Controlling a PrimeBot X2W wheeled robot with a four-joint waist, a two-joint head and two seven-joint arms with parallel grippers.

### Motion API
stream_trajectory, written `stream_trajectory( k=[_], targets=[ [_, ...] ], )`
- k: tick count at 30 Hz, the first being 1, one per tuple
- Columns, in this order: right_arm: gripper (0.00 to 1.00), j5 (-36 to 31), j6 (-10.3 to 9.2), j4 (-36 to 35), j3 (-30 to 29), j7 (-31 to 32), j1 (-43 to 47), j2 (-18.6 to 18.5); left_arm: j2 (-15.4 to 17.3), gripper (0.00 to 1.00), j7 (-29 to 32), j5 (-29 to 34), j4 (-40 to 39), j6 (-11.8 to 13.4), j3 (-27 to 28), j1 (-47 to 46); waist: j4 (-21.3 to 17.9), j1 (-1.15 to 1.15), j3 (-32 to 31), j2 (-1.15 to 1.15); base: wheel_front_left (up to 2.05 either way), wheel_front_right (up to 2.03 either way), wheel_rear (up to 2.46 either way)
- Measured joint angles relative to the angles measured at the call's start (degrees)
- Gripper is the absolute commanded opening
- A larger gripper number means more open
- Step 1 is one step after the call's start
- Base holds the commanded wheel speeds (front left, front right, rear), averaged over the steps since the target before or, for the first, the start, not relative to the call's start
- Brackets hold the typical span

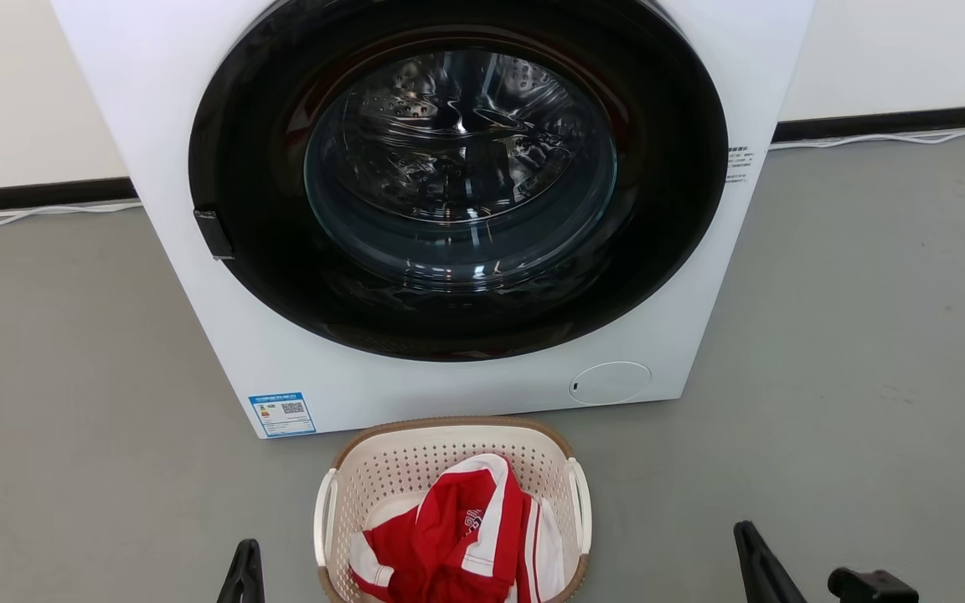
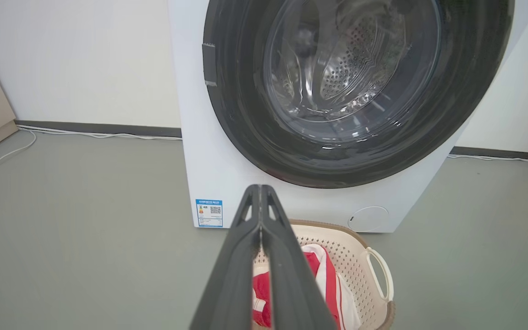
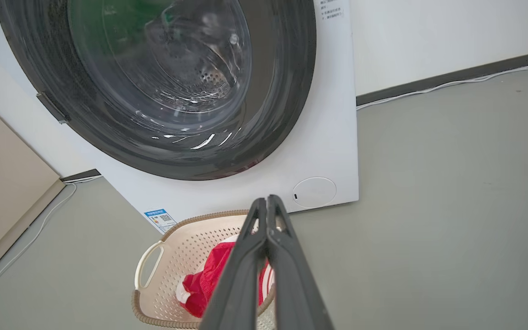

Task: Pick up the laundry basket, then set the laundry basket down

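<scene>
Tool L (image 2: 260,190) & tool R (image 3: 267,200) pinched, flanking basket (image 1: 403,465)

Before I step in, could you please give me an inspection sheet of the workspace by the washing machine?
Surface: grey floor, flat, with a few faint marks.
Job's things: laundry basket standing upright on the floor, just in front of the washing machine, not lifted.
Clutter: red and white garment crumpled inside the basket.
Grippers: left gripper and right gripper both shut, holding nothing, one on each side of the basket and apart from it.
Cables: white cable running along the foot of the wall.
Surroundings: white wall with a dark baseboard; beige panel off to one side.
</scene>
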Motion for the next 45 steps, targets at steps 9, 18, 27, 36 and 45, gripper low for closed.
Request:
stream_trajectory(
  k=[9,18,27,36,45],
  targets=[
    [0.0,5.3,0.0,0.1,-0.1,0.7,0.3,0.0,0.1,0.0,1.0,-5.8,1.0,-0.1,0.0,0.0,0.2,0.03,-0.1,0.0,0.0,0.0,0.0],
    [0.0,11.1,0.0,0.0,-0.4,1.9,0.1,-0.1,0.3,0.0,2.3,-11.7,2.4,-1.2,0.1,-0.6,0.3,0.02,0.1,0.0,0.0,0.0,0.0],
    [0.0,16.7,0.0,-0.4,-1.3,3.2,-0.1,-0.3,0.5,0.0,3.4,-18.0,3.7,-2.2,0.2,-2.1,0.5,0.01,0.1,0.0,0.0,0.0,0.0],
    [0.0,23.0,0.0,-1.0,-1.8,4.9,-0.4,-0.3,0.6,0.0,4.6,-24.8,4.8,-3.2,0.4,-4.0,0.7,0.01,0.2,0.0,0.0,0.0,0.0],
    [0.0,28.7,0.0,-1.6,-2.3,6.1,-1.4,-0.5,0.7,0.0,6.0,-30.7,5.8,-4.0,0.9,-5.3,0.8,0.01,0.2,0.0,0.0,0.0,0.0]
  ],
)
